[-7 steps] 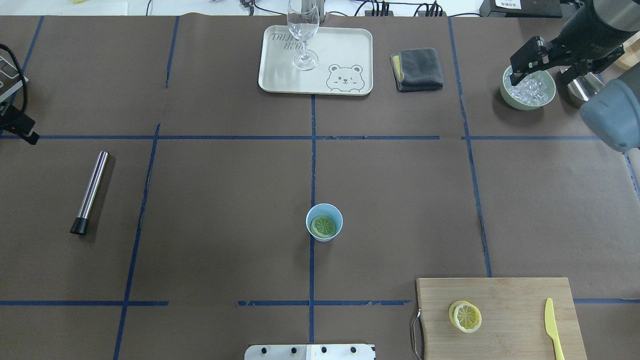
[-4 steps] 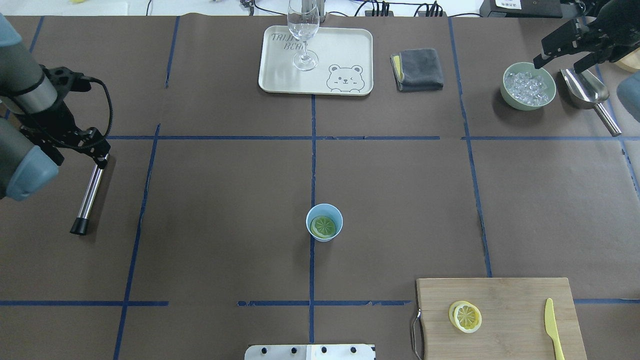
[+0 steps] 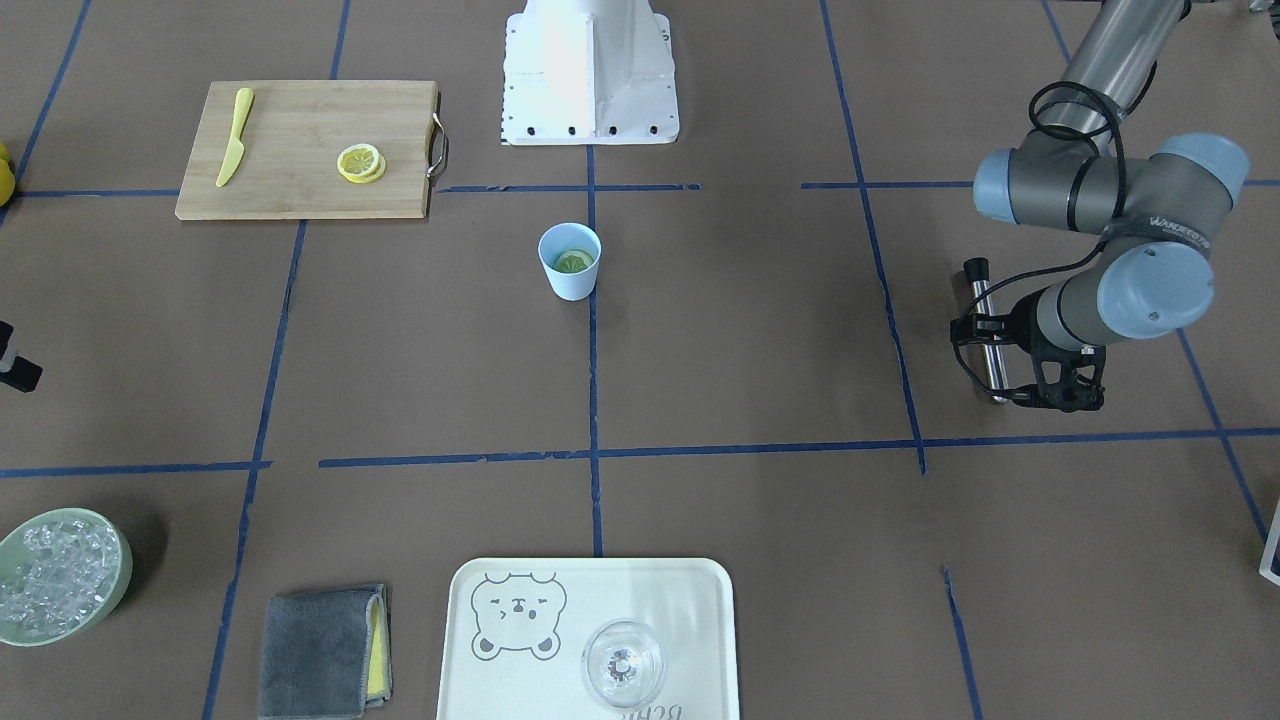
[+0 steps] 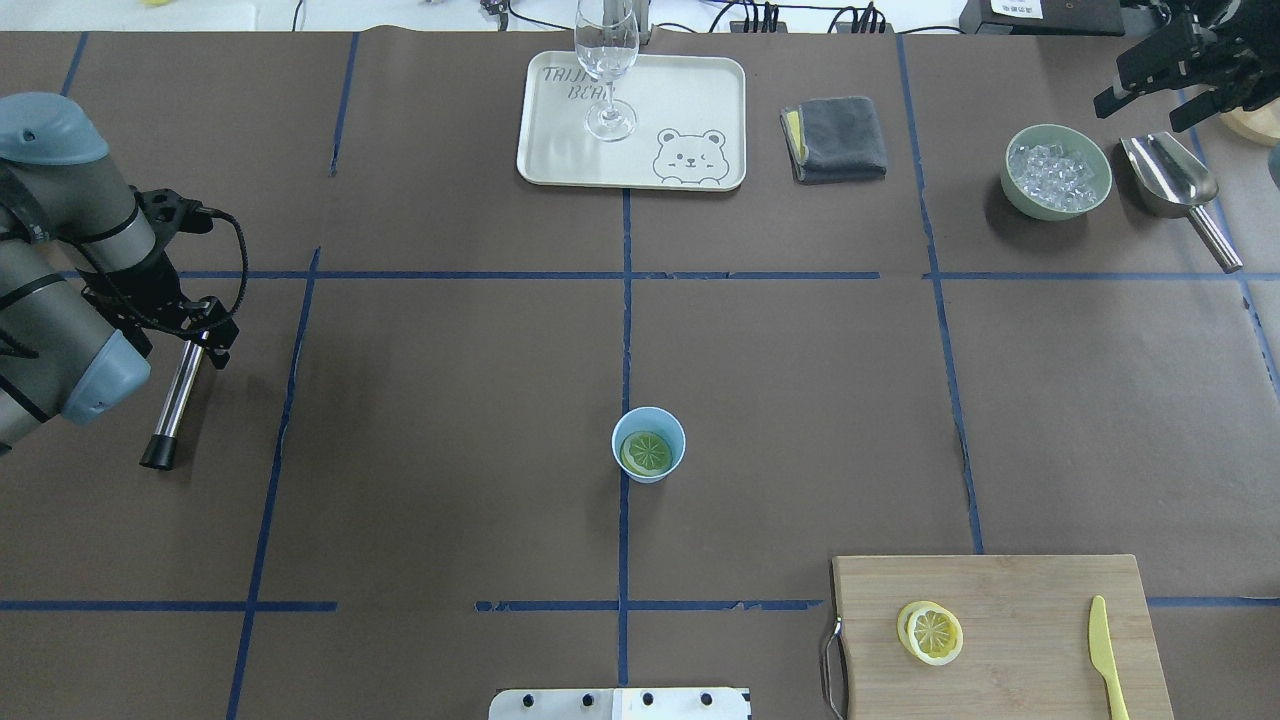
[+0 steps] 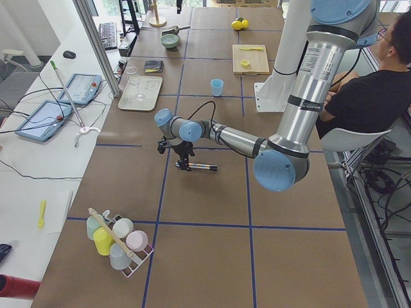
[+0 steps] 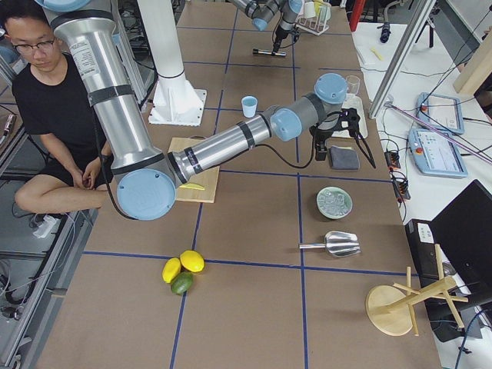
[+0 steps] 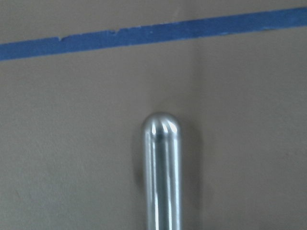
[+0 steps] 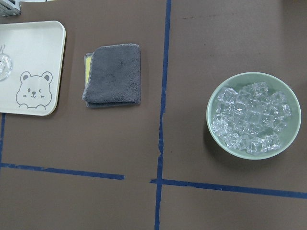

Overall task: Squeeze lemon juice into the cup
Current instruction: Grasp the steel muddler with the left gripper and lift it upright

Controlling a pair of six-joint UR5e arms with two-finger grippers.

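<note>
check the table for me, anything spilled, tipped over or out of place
Nothing stands out. The cup is upright with a lime slice flat inside, the glass stands on its tray, the ice sits in its bowl, and no spill shows.

Lime (image 4: 647, 452) in cup (image 4: 649, 445) (mid-table)

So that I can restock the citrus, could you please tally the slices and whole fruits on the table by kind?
Lime slice in the cup: 1
Lemon slices on the cutting board: 2
Whole yellow lemons: 2
Whole green citrus fruit: 1
Total: 6
</note>
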